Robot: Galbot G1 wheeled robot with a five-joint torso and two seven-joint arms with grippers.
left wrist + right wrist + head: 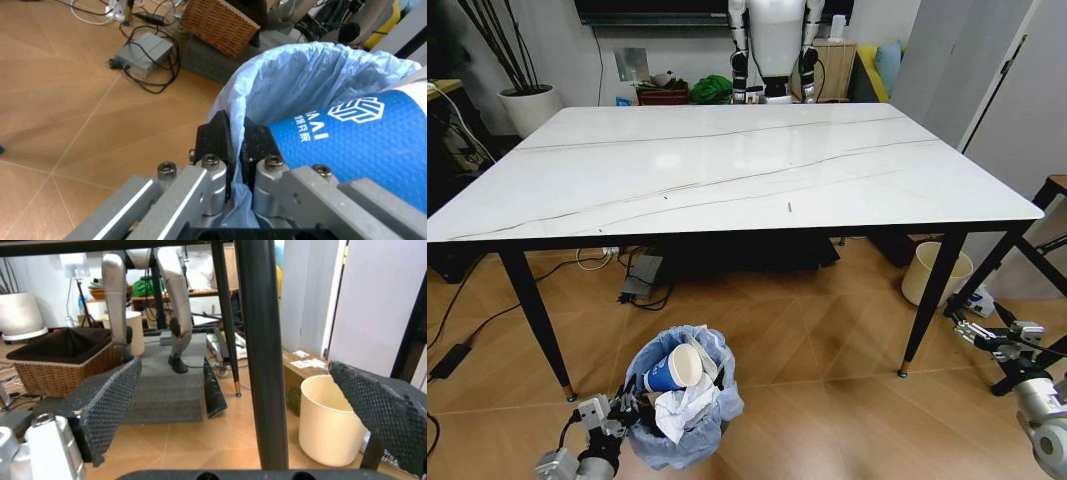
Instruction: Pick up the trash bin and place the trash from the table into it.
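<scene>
Trash bin (682,400) in front of table (727,170), blue-lined, holding paper cup (674,369); left pincer (235,137) clamps its rim. Right pincer (233,405) low, spread wide.

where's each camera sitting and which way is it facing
Head: on the head, looking forward and down over the table; both end effectors at the bottom corners.
Left wrist: along the left end effector, shut on the trash bin rim.
Right wrist: under the table, through the open right end effector, toward the cream bin.
Head and left wrist share the trash bin.
</scene>
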